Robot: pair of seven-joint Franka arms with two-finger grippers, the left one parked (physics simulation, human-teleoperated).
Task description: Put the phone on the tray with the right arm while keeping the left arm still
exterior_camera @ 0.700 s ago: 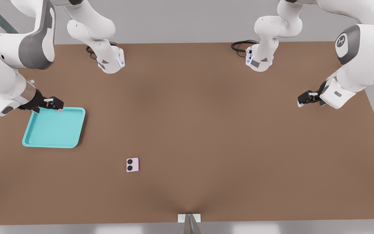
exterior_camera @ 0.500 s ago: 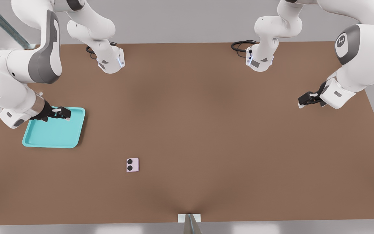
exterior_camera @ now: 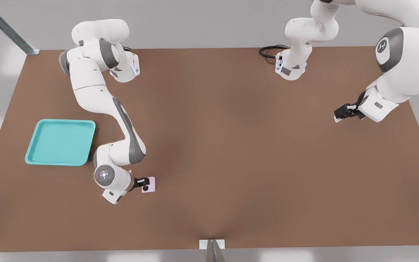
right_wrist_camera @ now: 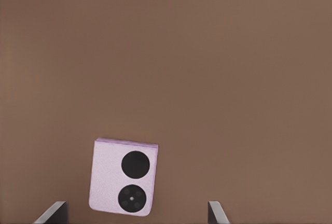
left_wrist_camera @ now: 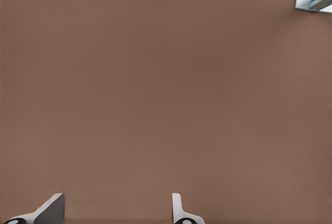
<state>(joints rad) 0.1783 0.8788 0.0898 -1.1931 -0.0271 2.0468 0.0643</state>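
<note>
Currently approach stage | gripper (exterior_camera: 143,181) low over phone (exterior_camera: 149,185), lower-left-centre of front view, fingers (right_wrist_camera: 54,212) spread wide, nothing held | phone flat on table (exterior_camera: 253,145) | tray (exterior_camera: 36,160) mid-left, no phone in it | left: grasp, lift, carry, place.

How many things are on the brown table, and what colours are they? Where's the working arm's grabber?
Turquoise: 1, the tray
Lilac-pink: 1, the phone
Total: 2 things on the table
The right arm's tool sits right at the phone, fingers open.
</note>
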